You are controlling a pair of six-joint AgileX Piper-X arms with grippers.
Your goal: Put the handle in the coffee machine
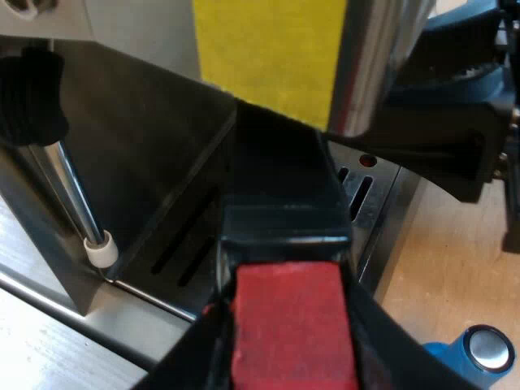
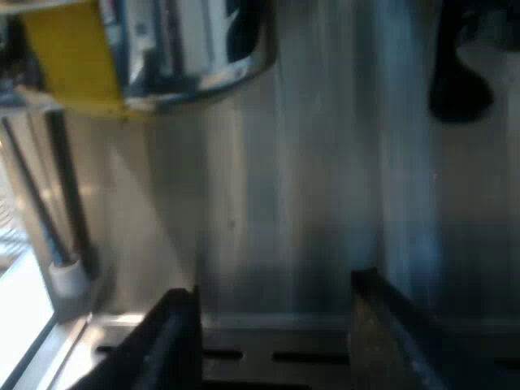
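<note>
Handle (image 1: 283, 219) clamped in L gripper (image 1: 291, 349), head hidden at machine (image 1: 138, 146); R gripper (image 2: 272, 345) wide, empty.

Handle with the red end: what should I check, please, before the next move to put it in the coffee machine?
1. Left gripper clamps the handle at its red end: ok.
2. Handle points at the espresso machine, above the drip tray: ok.
3. Handle's metal end seated in the machine: cannot tell, hidden.
4. Steam wand is apart from the handle: ok.
5. Right gripper open, empty, over the drip tray: ok.
6. Blue cylinder on the table, away from the handle: ok.
</note>
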